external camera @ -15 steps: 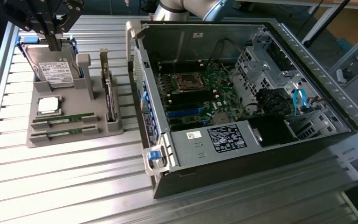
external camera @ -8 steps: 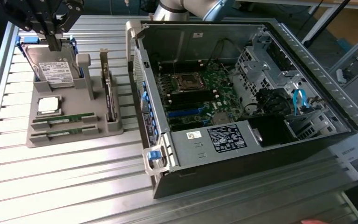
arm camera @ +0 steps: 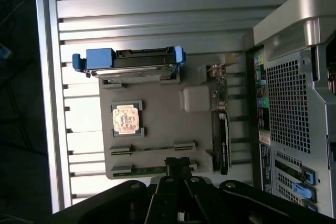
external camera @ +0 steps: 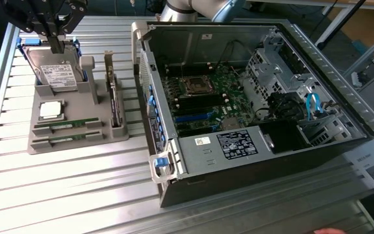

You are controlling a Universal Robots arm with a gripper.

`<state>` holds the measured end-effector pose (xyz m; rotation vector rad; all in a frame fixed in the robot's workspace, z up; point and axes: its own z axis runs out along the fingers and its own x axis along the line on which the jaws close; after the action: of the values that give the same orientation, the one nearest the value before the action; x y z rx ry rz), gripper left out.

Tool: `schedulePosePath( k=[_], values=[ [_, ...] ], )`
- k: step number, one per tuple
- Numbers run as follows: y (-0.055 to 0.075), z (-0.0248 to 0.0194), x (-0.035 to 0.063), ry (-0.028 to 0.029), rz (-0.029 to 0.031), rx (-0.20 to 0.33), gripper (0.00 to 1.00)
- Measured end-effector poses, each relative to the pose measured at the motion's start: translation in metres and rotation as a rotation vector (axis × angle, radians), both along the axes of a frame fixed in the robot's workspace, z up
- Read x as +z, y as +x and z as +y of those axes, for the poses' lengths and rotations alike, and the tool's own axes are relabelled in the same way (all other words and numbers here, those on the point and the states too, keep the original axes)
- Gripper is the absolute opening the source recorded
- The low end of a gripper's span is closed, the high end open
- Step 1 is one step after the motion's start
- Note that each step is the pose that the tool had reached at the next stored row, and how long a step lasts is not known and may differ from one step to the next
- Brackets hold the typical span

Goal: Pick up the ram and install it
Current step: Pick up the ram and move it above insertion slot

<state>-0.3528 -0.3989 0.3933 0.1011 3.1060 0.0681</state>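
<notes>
Hovering the end effector [external camera: 58, 48] high over the grey holder [external camera: 76, 147] on the slatted metal table [external camera: 76, 195], fingers clenched together and grasping nothing. Appearing, in the exterior view, in front of the hard drive [external camera: 57, 73] propped up in its blue-edged cradle at the holder's far end. Looking down from the wrist, showing the closed end effector [arm camera: 178, 163] in front of one end of the ram [arm camera: 147, 170], apart from it and not touching. Showing the ram [external camera: 66, 139] seated lengthwise in the holder's outermost slot, the one farthest from the hard drive, with a second ram stick [external camera: 66, 125] resting parallel in the neighbouring slot. Showing the square silver processor [external camera: 50, 109] lying flat between that second stick and the hard drive, and the dark expansion card [external camera: 113, 105] standing on edge along the holder's side nearest the computer case [external camera: 194, 36]. Showing the case lying on its side with its panel off, just beside the holder on the exterior view's right, baring the green motherboard [external camera: 203, 105] with its square processor socket [external camera: 196, 87] near the middle and a blue cable [external camera: 312, 105] looping by the drive bays. Showing, from the wrist, the case's perforated rear panel [arm camera: 289, 103] close alongside the expansion card [arm camera: 220, 140].
</notes>
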Motion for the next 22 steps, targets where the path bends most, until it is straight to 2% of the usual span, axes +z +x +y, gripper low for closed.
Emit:
schedulePosePath(
  k=[11,22],
  values=[
    [0.0,0.0,0.0,0.0001,-0.0001,0.083,0.1],
    [-0.0007,0.0,0.0,0.0,0.0,0.215,0.1]
  ],
)
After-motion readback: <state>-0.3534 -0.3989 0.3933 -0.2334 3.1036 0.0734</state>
